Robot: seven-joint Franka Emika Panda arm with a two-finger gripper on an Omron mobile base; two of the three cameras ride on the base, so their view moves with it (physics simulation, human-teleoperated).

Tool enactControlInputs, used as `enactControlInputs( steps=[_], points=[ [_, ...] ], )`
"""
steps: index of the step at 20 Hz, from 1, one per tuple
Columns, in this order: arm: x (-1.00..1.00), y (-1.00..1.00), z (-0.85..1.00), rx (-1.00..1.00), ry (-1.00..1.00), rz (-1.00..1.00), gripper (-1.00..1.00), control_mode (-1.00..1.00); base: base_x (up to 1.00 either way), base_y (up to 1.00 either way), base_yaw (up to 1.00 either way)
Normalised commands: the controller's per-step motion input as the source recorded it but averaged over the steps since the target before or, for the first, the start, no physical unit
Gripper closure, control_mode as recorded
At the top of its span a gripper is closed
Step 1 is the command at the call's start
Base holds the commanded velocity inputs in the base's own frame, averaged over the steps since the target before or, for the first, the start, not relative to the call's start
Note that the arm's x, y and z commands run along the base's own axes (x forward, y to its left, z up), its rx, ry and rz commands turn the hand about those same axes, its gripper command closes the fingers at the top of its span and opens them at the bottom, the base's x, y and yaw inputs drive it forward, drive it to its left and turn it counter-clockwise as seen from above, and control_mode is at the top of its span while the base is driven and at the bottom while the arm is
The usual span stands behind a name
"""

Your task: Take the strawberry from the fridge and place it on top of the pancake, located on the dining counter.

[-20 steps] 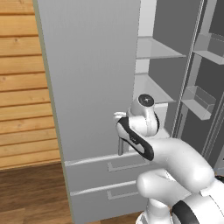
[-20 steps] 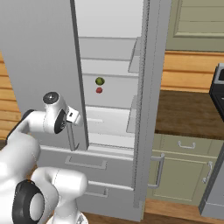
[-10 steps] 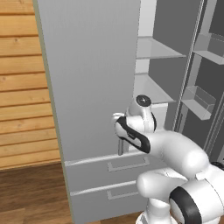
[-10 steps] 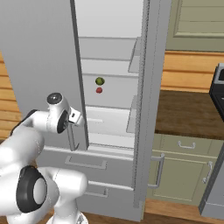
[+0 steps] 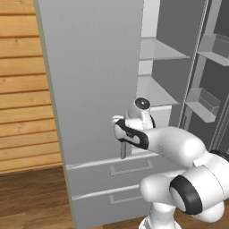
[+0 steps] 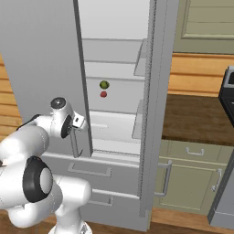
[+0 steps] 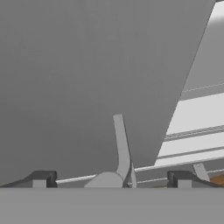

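Observation:
The fridge [image 5: 94, 80] is tall and light grey, and its right door [image 6: 153, 114] is swung open. Inside, on a pale shelf, lies the tiny red strawberry [image 6: 103, 94] with a small green round thing just above it. My gripper [image 7: 111, 179] is open at the left door's slim vertical handle [image 7: 122, 148], which stands between the two fingertips without being pinched. The gripper [image 5: 120, 134] sits low on that door, and from the other side the gripper [image 6: 80, 122] is well left of and below the strawberry. The pancake and the dining counter are out of view.
Two drawers [image 5: 120, 170] close off the fridge's bottom. Clear bins [image 5: 203, 103] hang on the open right door. A sage-green cabinet [image 6: 192, 183] with a brown top stands to the right, a dark appliance [image 6: 228, 93] beyond it. A plank wall [image 5: 22, 89] is to the left.
The hand has stayed at the handle with its jaws wide. The arm behind it has swung its elbow up and over. The fridge doors and the strawberry have not moved.

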Motion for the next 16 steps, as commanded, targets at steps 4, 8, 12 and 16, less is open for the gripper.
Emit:
enactControlInputs(
  steps=[4, 8, 12, 16],
  points=[
    [0.00, 0.01, -0.06, 0.00, 0.00, 0.00, -1.00, -1.00, 0.00, 0.00, 0.00],
    [0.00, 0.00, -0.17, 0.00, 0.05, 0.00, -1.00, -1.00, 0.00, 0.00, 0.00],
    [0.01, 0.00, -0.22, 0.00, 0.05, 0.00, -1.00, -1.00, 0.00, 0.00, 0.00],
    [0.02, 0.00, -0.14, 0.00, 0.02, 0.00, 1.00, -1.00, 0.00, 0.00, 0.00]
  ],
)
